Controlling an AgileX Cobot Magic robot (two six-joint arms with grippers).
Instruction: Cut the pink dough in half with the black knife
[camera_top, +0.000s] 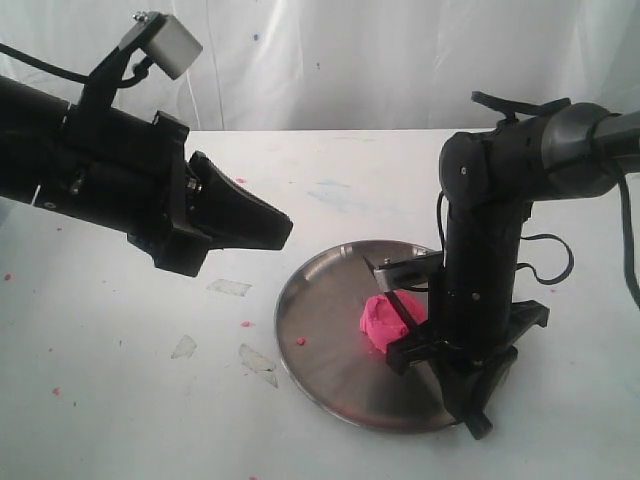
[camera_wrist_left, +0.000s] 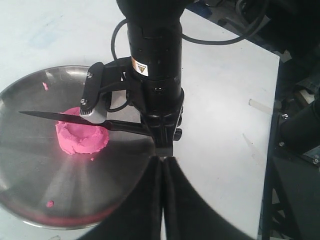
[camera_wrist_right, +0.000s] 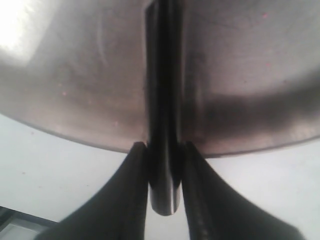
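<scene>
The pink dough (camera_top: 378, 322) (camera_wrist_left: 82, 136) is one round mound on a steel plate (camera_top: 320, 350) (camera_wrist_left: 30, 175) (camera_wrist_right: 75, 75). The black knife (camera_top: 400, 310) (camera_wrist_left: 55, 116) (camera_wrist_right: 162, 125) lies with its blade across the top of the mound. I cannot tell how deep it has sunk. My right gripper (camera_top: 470, 405) (camera_wrist_left: 164, 142) (camera_wrist_right: 163, 146) points down at the plate's near right rim, shut on the knife's handle. The handle's butt shows between its fingers in the right wrist view. My left gripper (camera_top: 283, 232) (camera_wrist_left: 163, 165) hangs above the table left of the plate, shut and empty.
Pink crumbs (camera_top: 299, 341) (camera_wrist_left: 50, 203) lie on the plate, and more are scattered on the white table. Clear tape scraps (camera_top: 230, 287) are stuck left of the plate. The table edge (camera_wrist_left: 275, 125) and dark equipment beyond it show in the left wrist view.
</scene>
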